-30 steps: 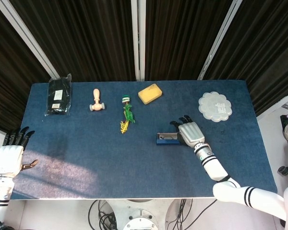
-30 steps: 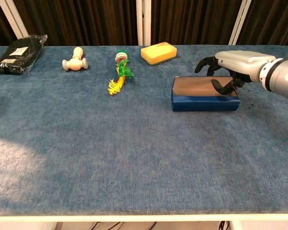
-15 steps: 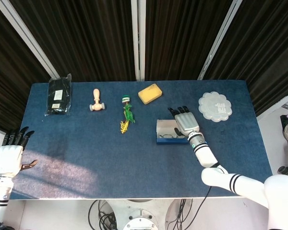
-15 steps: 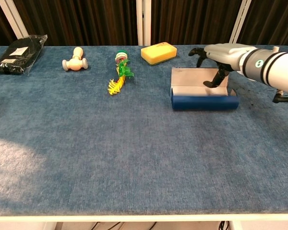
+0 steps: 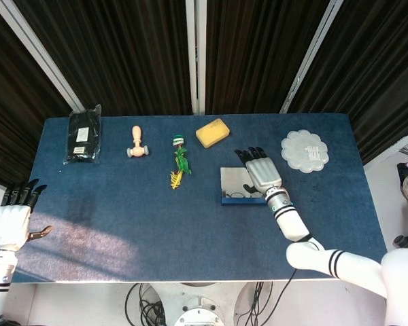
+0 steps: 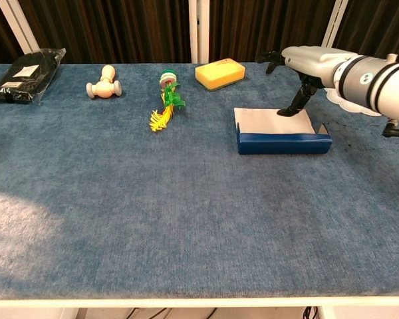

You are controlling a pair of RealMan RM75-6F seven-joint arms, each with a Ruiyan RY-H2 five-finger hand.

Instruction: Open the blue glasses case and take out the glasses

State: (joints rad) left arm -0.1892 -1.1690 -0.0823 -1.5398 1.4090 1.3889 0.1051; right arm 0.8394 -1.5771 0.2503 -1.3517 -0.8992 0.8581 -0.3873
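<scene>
Yellow sponge [image 5: 212,132], black packet [image 5: 83,134], lidded tray [image 5: 304,151].

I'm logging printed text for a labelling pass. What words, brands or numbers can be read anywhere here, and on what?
No text is legible.
Black packet: pale labels, too small to read.
Blue glasses case: no marking visible.
Right hand: a small green dot near the wrist, no readable text.

A blue-carpeted table [image 5: 190,238] stands before dark pleated curtains [image 5: 136,54] with white posts [image 5: 196,54].
</scene>
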